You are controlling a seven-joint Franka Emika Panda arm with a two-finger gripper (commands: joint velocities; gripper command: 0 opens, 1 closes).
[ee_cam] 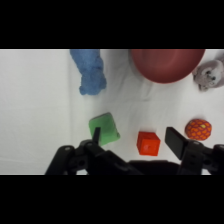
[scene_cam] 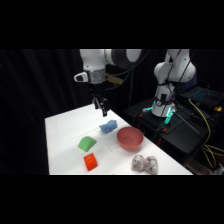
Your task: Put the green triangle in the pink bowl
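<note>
The green triangle [scene_cam: 87, 144] lies on the white surface [scene_cam: 62, 130], well apart from the pink bowl [scene_cam: 130, 138] and near the orange-red block [scene_cam: 90, 161]. To do this step well, the tool [ee_cam: 134, 136] should descend with the wedge centred between its fingers and grip the flat sides, not the rounded top, I think. The arm hangs above the surface near the blue plush toy, pointing down. In the wrist view the tool is open, holding nothing; one finger [ee_cam: 96, 135] overlaps the triangle's edge.
</note>
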